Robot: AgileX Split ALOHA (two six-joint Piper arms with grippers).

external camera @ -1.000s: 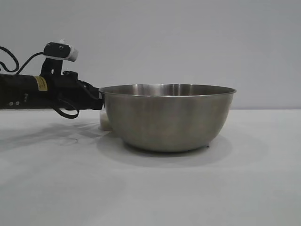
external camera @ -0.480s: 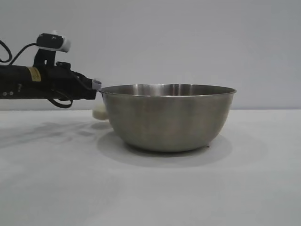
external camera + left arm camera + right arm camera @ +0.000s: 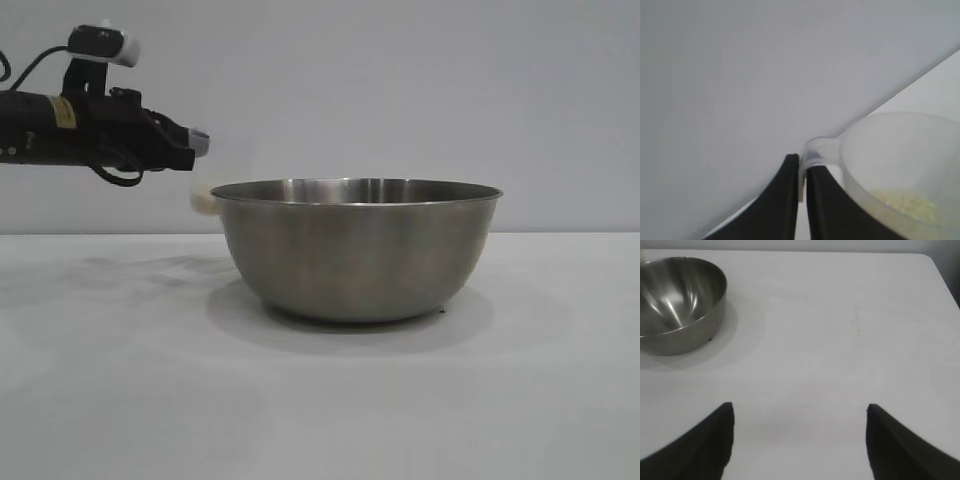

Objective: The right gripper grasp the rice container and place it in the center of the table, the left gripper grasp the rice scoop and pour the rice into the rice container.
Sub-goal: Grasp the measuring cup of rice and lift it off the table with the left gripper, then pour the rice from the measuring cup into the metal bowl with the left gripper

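The rice container (image 3: 356,248), a large steel bowl, stands on the white table (image 3: 320,400); it also shows in the right wrist view (image 3: 677,302). My left gripper (image 3: 198,143) is in the air left of the bowl, above rim height. It is shut on the loop handle of the rice scoop (image 3: 900,175), a clear plastic cup. The scoop hangs just outside the bowl's left rim in the exterior view (image 3: 203,199). White rice (image 3: 907,202) lies in the scoop. My right gripper (image 3: 800,407) is open and empty over bare table, away from the bowl.
A plain grey wall stands behind the table. The table's far corner (image 3: 927,260) shows in the right wrist view.
My left gripper has risen with the rice scoop, from table level beside the bowl to above the bowl's rim, and drawn slightly left. The bowl has not moved.
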